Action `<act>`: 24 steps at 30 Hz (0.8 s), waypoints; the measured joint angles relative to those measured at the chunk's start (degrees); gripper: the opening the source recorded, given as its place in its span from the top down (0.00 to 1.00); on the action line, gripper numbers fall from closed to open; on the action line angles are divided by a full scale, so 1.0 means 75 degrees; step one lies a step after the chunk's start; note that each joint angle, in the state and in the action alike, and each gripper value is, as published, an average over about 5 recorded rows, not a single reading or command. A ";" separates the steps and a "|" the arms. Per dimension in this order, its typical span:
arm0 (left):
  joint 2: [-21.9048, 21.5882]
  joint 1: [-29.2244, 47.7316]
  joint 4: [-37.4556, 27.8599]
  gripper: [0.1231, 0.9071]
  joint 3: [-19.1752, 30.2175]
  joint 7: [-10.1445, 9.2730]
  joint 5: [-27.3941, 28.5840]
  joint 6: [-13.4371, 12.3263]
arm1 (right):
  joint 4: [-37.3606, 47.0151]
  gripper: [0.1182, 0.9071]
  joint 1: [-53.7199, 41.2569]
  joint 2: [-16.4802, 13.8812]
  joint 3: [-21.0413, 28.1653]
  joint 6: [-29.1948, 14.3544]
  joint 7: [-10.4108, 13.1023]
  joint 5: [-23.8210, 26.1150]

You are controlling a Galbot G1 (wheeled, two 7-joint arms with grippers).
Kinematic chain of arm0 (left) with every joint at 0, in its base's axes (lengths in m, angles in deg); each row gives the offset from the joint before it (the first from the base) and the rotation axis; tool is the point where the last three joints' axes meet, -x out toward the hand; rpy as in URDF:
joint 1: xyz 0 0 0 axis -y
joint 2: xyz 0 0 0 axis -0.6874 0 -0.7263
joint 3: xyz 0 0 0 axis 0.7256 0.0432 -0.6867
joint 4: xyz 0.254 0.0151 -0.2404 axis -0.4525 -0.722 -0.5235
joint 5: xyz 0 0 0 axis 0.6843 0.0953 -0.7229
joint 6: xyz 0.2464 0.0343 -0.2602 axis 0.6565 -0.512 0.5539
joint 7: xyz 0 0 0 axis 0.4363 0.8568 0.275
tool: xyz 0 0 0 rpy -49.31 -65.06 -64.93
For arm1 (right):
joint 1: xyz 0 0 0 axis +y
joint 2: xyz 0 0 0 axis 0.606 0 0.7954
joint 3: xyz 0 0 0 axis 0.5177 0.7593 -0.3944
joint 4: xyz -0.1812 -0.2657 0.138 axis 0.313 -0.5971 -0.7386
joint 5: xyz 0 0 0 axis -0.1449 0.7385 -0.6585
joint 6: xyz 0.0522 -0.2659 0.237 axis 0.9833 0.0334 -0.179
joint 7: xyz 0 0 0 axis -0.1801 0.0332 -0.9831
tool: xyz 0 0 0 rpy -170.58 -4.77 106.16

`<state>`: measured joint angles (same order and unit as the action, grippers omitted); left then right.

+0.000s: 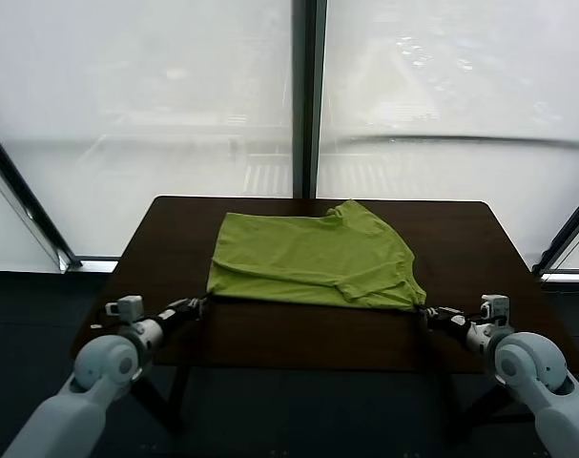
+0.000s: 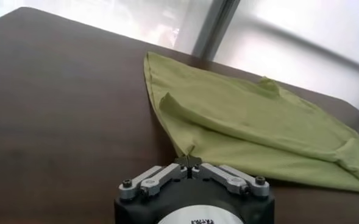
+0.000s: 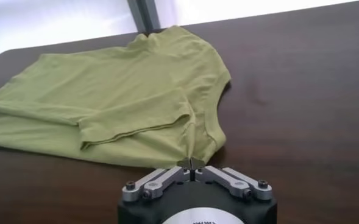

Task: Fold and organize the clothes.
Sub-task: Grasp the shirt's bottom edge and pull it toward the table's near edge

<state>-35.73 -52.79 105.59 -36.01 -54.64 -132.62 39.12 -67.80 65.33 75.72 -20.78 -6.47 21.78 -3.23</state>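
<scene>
Already creased, soft lime-green T-shirt (image 1: 313, 260), left pincer (image 1: 202, 304) and right pincer (image 1: 423, 312) pinching its near corners

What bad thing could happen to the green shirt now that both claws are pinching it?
1. The left gripper and right gripper each pinch only a thin bit of the T-shirt's near edge, so a corner might slip out when lifted.
2. The shirt is already partly folded with a sleeve lying loose on top; pulling unevenly could probably undo or bunch that fold.
</scene>
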 joint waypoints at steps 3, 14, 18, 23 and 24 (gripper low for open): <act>-0.0112 -0.0246 0.0190 0.97 -0.0115 -0.0019 -0.0005 0.0002 | -0.0180 0.97 0.0154 -0.0231 -0.0039 0.0038 0.0029 -0.0065; -0.0306 -0.1358 0.1078 0.97 -0.0613 -0.0320 -0.0135 0.0135 | -0.0577 0.97 0.0556 -0.0749 -0.0164 0.0262 0.0212 -0.0318; -0.0457 -0.1660 0.1348 0.97 -0.0827 -0.0378 -0.0257 0.0190 | -0.0631 0.97 0.0622 -0.0803 -0.0137 0.0311 0.0221 -0.0316; -0.0607 -0.2094 0.1653 0.97 -0.1193 -0.0363 -0.0297 0.0223 | -0.0669 0.93 0.0649 -0.0788 -0.0114 0.0401 0.0229 -0.0352; -0.0618 -0.2185 0.1705 0.97 -0.1262 -0.0355 -0.0296 0.0225 | -0.0682 0.89 0.0661 -0.0789 -0.0121 0.0433 0.0232 -0.0368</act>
<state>-40.37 -69.18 118.37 -45.47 -57.31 -134.83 40.81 -72.92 70.28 69.80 -21.69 -3.22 23.52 -5.99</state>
